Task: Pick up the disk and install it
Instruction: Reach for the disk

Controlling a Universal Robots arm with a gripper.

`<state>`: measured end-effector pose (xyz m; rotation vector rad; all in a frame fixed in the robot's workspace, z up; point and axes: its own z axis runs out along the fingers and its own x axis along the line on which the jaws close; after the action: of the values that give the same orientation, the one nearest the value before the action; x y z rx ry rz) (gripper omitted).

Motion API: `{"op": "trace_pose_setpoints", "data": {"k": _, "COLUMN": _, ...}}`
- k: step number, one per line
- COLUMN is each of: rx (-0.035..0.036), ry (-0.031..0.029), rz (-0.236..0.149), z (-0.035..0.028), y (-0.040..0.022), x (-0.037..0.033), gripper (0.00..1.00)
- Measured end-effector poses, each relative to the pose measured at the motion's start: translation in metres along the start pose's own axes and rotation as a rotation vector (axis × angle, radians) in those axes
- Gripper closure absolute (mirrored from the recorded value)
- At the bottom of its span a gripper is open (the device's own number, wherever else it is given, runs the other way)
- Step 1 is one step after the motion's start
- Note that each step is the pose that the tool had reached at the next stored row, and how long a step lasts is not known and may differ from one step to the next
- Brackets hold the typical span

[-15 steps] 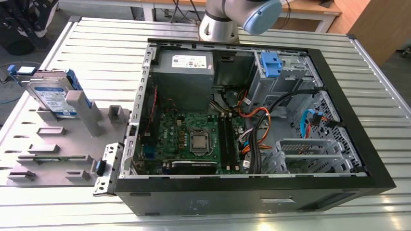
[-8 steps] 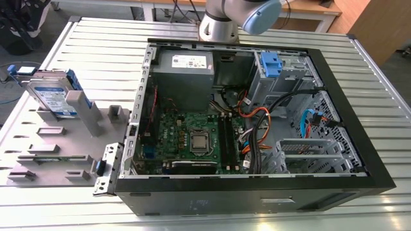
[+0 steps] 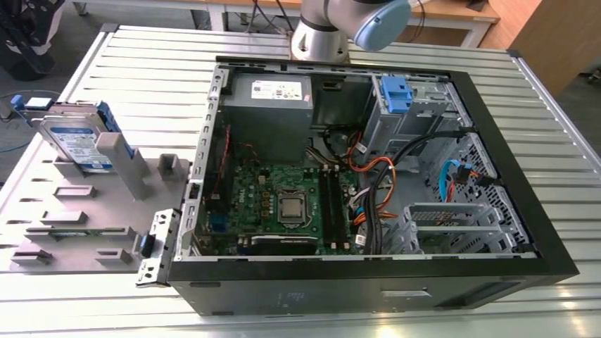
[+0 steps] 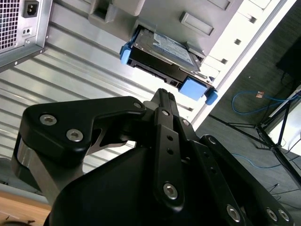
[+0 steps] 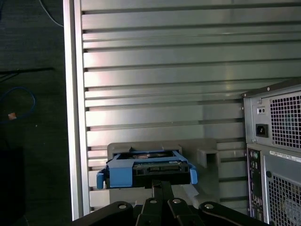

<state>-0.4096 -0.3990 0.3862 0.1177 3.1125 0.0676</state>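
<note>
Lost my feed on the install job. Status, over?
Gripper shut, empty, facing the disk. Disk propped in grey holder beside the open computer case, not yet picked. Nothing between gripper and disk.

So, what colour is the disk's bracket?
The bracket is blue; the first wrist view shows it best.

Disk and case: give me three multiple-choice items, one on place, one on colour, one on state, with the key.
1. The disk stands: A. on the grey rack, at the exterior view's left of the case; B. inside the case; C. on the floor.
2. Its bracket is: A. red; B. blue; C. green.
3. The case is: A. shut; B. wrapped; C. open.
Key: 1 A, it stands on the rack outside the case; 2 B, blue shows in both wrist views; 3 C, the board lies bare.
</note>
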Motion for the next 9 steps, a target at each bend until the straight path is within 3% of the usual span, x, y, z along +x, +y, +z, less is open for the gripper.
{"op": "trace_pose_setpoints", "data": {"k": 9, "rx": 0.0, "ry": 0.0, "rz": 0.0, "z": 0.0, "y": 0.0, "x": 0.0002, "gripper": 0.89}}
